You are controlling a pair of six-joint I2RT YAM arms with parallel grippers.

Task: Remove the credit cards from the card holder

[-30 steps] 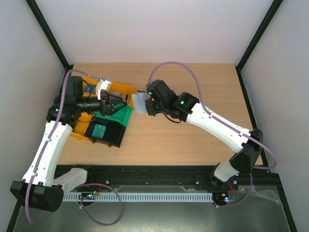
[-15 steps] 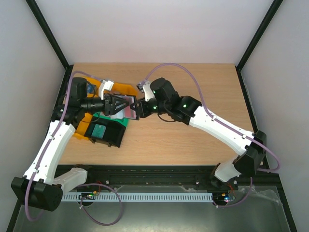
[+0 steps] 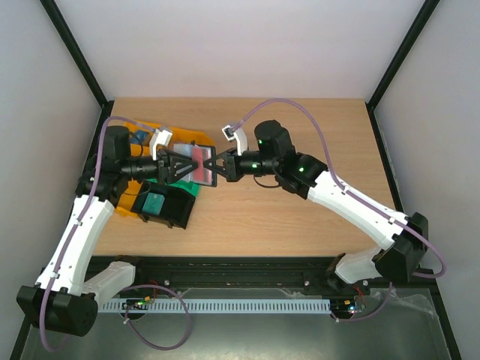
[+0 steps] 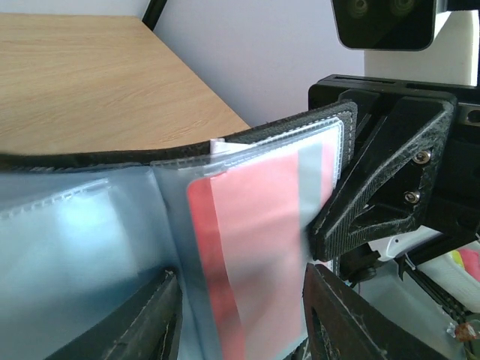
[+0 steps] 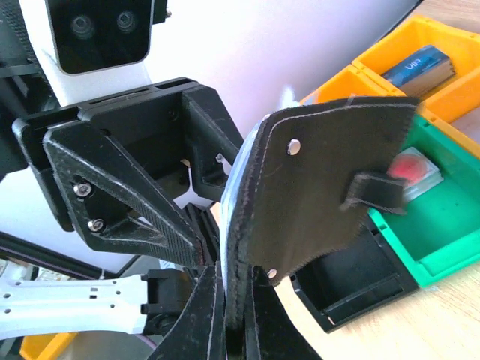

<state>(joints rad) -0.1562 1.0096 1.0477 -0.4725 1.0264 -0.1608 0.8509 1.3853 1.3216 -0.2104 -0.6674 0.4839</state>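
Observation:
Between the two arms, above the bins, the card holder [image 3: 204,175] hangs open: black outside [image 5: 322,180], pale clear pockets inside [image 4: 90,247]. A red and pink credit card [image 4: 255,240] sits in one pocket and shows from above [image 3: 196,157]. My right gripper [image 5: 238,300] is shut on the holder's right edge. My left gripper [image 4: 240,274] faces it from the left [image 3: 180,165]. Its fingers stand apart on either side of the card's pocket, close to the edges. Whether they press on it does not show.
Below the grippers, bins stand side by side at the table's left. A black bin [image 3: 171,210] holds a teal block [image 3: 154,202]. A green bin [image 5: 427,240] holds a small pink block [image 5: 409,169]. An orange bin [image 5: 405,45] holds a blue item [image 5: 420,64].
My right gripper carried the card holder left to the left gripper and turned it so the red card faces up. The left jaws narrowed around the card's pocket.

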